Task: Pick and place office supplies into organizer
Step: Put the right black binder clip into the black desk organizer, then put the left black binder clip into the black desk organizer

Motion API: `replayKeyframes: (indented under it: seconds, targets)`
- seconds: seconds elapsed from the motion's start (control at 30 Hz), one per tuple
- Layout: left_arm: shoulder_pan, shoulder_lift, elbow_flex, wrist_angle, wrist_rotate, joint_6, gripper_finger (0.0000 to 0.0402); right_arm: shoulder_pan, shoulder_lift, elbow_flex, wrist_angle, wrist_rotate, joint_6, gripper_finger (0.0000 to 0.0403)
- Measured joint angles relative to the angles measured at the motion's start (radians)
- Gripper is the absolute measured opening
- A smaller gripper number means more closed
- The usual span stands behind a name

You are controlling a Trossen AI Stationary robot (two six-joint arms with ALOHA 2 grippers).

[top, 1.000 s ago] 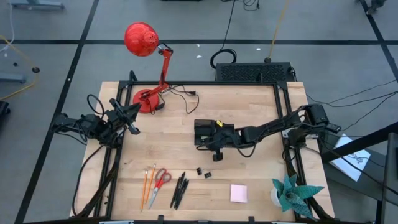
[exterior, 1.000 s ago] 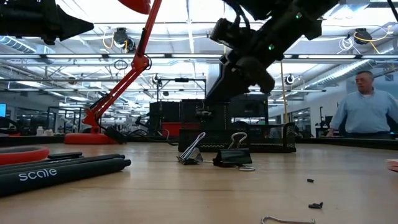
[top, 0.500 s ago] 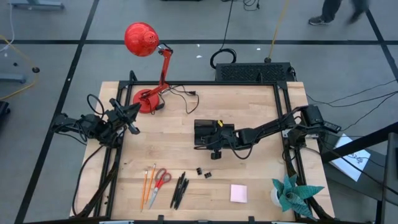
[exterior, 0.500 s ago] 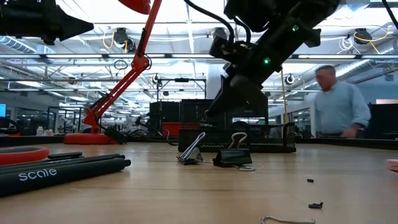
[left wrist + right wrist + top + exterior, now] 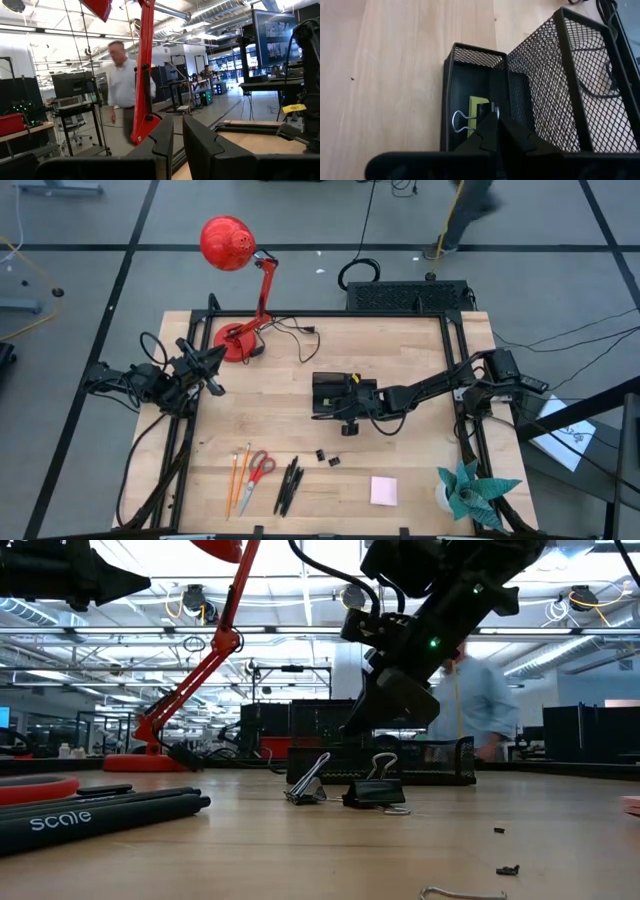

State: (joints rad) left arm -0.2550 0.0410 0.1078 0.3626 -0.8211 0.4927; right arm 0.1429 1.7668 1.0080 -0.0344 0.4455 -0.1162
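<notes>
The organizer (image 5: 326,392) is a black mesh tray at mid-table. My right gripper (image 5: 342,410) hangs over it, shut, its tips (image 5: 496,114) inside a low front compartment. That compartment holds a yellow-green piece (image 5: 476,106) and a binder clip, of which a silver wire loop (image 5: 461,122) shows. Near the table's near edge lie orange pencils (image 5: 237,478), red-handled scissors (image 5: 259,468), black pens (image 5: 289,484), two black clips (image 5: 326,458) and a pink sticky-note pad (image 5: 384,491). My left gripper (image 5: 208,370) waits at the left edge, open by a narrow gap. My right gripper comes from above, slanting down into the organizer's front compartment (image 5: 457,90). A bit of silver wire (image 5: 493,106) shows right at its fingertips. The fingers hide the clip's body, so I cannot tell which part they pinch. The clip's other wire loop sticks out sideways beside the yellow-green piece.
A red desk lamp (image 5: 240,290) stands at the far left corner with its cord on the wood. A larger black box (image 5: 405,295) sits past the far edge. A teal paper plant (image 5: 475,490) stands at the near right corner. A person (image 5: 480,705) walks in the room behind.
My right gripper has come down toward the organizer and stayed shut. A person has crossed the room behind the table. My left arm has kept still.
</notes>
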Motion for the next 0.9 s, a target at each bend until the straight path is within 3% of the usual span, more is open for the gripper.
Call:
replayKeyframes:
  seconds: [0.2,0.63,0.9]
  targets:
    - [0.0,0.0,0.0,0.0,0.0,0.001,0.0047,0.0,0.0,0.0,0.0,-0.003,0.025,0.0008]
    - [0.0,0.0,0.0,0.0,0.0,0.002,0.0047,-0.002,0.0,0.0,0.011,-0.002,0.051,0.0063]
    - [0.0,0.0,0.0,-0.002,0.0,0.002,0.0047,0.036,-0.082,0.0,0.061,0.001,-0.016,0.0078]
